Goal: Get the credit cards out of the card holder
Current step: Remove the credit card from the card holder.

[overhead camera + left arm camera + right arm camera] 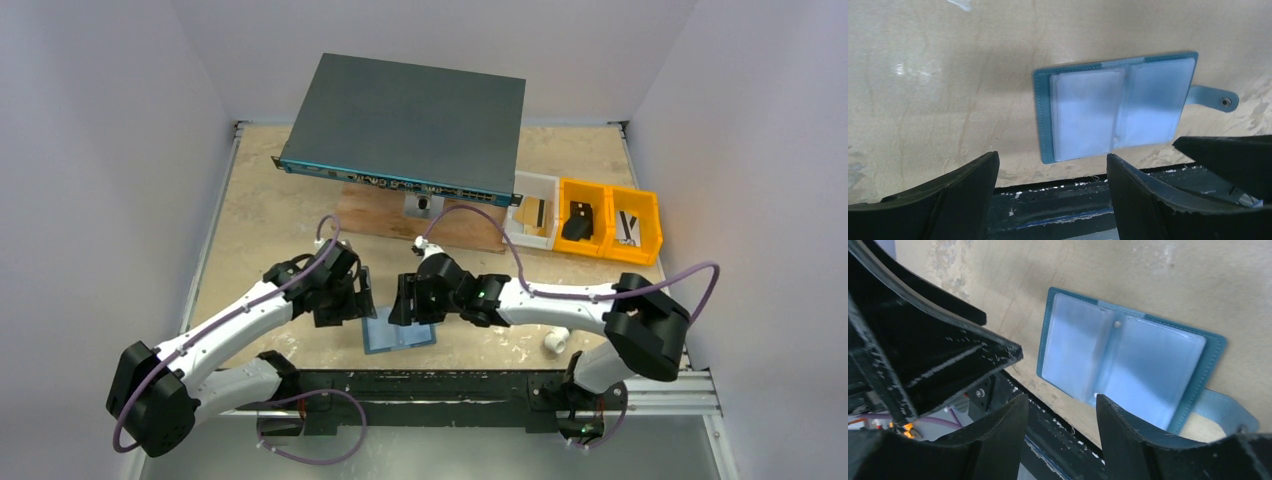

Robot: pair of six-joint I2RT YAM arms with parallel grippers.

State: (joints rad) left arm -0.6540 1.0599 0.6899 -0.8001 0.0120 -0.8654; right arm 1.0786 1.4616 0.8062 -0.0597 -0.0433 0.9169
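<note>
Right now the card holder (400, 333) lies spread flat, inside face up, on the beige table (260, 210) close to its near edge, just past the black rail (450, 385) that carries the arm bases. Its steel-blue cover frames two clear sleeve pages, and a strap (1210, 95) with a snap stud sticks out from one short side. In the left wrist view the sleeves look pale, most plainly in the half away from the strap. No credit cards can be made out in them; how many there are, if any, cannot be told. The left gripper (352, 303) hangs just beside the holder's left edge with its fingers (953, 200) spread wide and nothing between them. The holder lies beyond the tips, untouched. The right gripper (408, 312) hangs over the holder's far edge, its jaws parted more narrowly and also gripping nothing. From above it overlaps the holder, but it does not touch it. Farther back a dark grey network switch (405, 115) rests on a wooden board (440, 228), with a white bin (535, 178) and two orange bins (585, 186) to its right. A small white fitting (553, 342) lies near the right arm
</note>
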